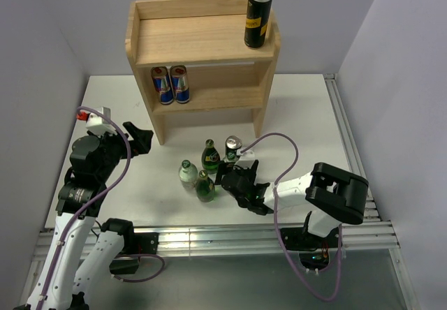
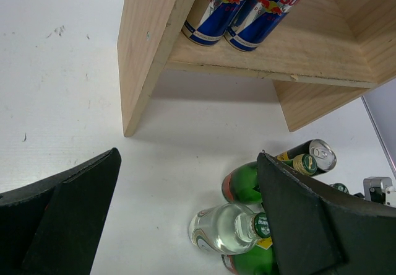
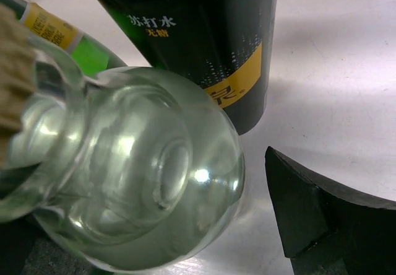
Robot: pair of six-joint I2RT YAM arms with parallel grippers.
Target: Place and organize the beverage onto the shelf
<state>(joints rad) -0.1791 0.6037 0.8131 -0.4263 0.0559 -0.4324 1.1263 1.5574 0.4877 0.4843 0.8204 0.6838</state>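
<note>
Four bottles (image 1: 204, 186), one can (image 1: 233, 146) before shelf (image 1: 152, 114)

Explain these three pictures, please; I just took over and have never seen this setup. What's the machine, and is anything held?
Two robot arms are bolted at the near edge of a table, each ending in a two-finger gripper. The wide picture looks down from above and behind them; the other two come from wrist cameras. The wooden shelf carries a black can on top and two blue cans lower down. On the table stand four bottles and a dark can. The left gripper hangs open near the shelf, holding nothing. The right gripper is open beside the bottles; one bottle fills its camera, but no grip shows.
</note>
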